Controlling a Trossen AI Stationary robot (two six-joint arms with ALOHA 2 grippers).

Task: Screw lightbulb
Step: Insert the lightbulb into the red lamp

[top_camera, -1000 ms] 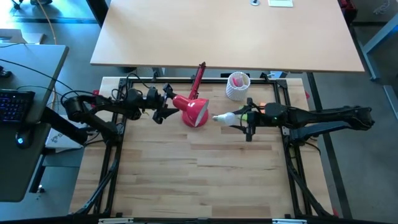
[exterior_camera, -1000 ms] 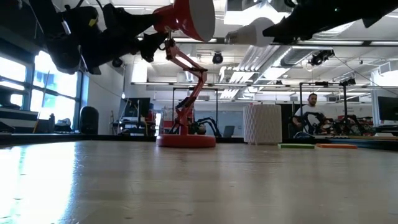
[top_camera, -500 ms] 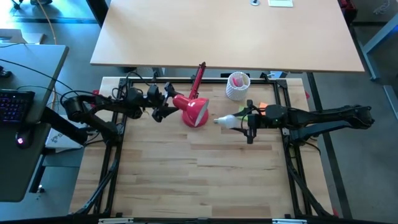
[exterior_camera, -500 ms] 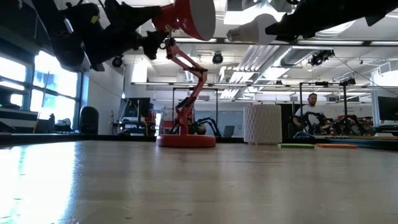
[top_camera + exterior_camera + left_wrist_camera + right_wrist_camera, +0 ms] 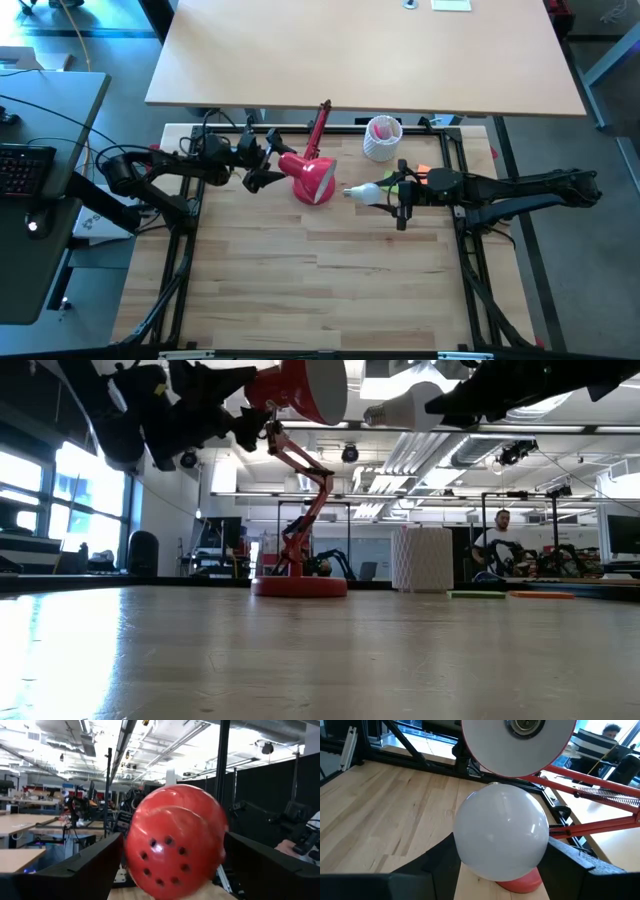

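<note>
- The wooden counter (image 5: 320, 270) lies bare in its near part, with both arms working over its far half.
- The right tool (image 5: 392, 191) reaches in from the right, clenched on the lightbulb (image 5: 362, 192), which it holds up in the air above the counter.
- From above, the bulb lies level, one end towards the red lamp's shade (image 5: 314, 178), just beside it and apart from it.
- In the right wrist view the white globe (image 5: 501, 834) fills the space between the dark fingers (image 5: 437, 855), and the shade's open mouth with its metal socket (image 5: 525, 725) faces it.
- The left tool (image 5: 260, 165) stands released at the shade's back, its fingers (image 5: 75, 872) spread to either side of the red dome (image 5: 174, 841); whether they touch it cannot be told.
- The lamp's round base (image 5: 299, 586) rests on the counter's far part.
- A white perforated pen cup (image 5: 381, 138) stands near the far edge, right of the lamp.
- Beyond the counter a person (image 5: 495, 545) sits in the room.
</note>
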